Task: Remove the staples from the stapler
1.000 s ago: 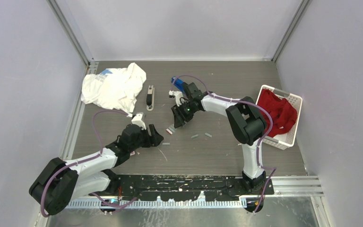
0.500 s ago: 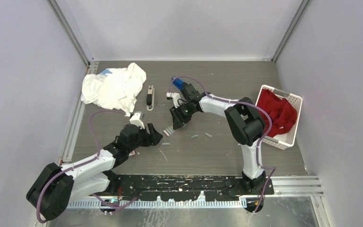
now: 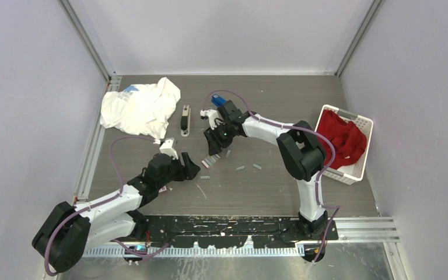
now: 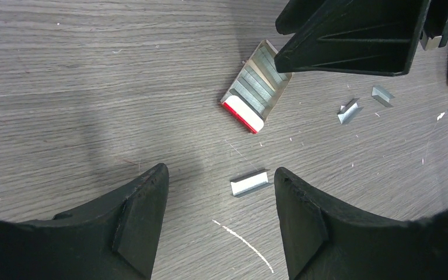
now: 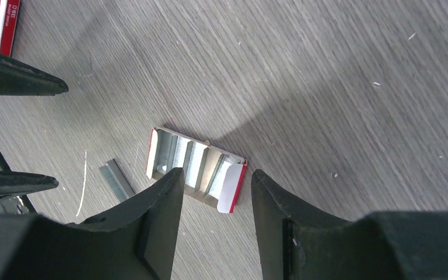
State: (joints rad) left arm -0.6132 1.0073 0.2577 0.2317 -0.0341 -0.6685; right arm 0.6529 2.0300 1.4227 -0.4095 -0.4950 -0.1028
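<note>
Left gripper (image 4: pixel 220 172), fingers apart, hangs over a staple strip (image 4: pixel 249 182) between them; gathering it seems next: lower, then pinch. Right gripper (image 5: pixel 217 172), also spread, hovers above the box (image 5: pixel 197 168).

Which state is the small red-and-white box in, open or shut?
Open. The box lies face up with no cover over it, and rows of silvery staple strips show inside in both wrist views.

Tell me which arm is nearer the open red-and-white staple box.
Right. The right arm's jaws sit directly over the staple box, one on each side in its wrist view. The left arm's jaws are short of it, open over a loose staple strip.
</note>
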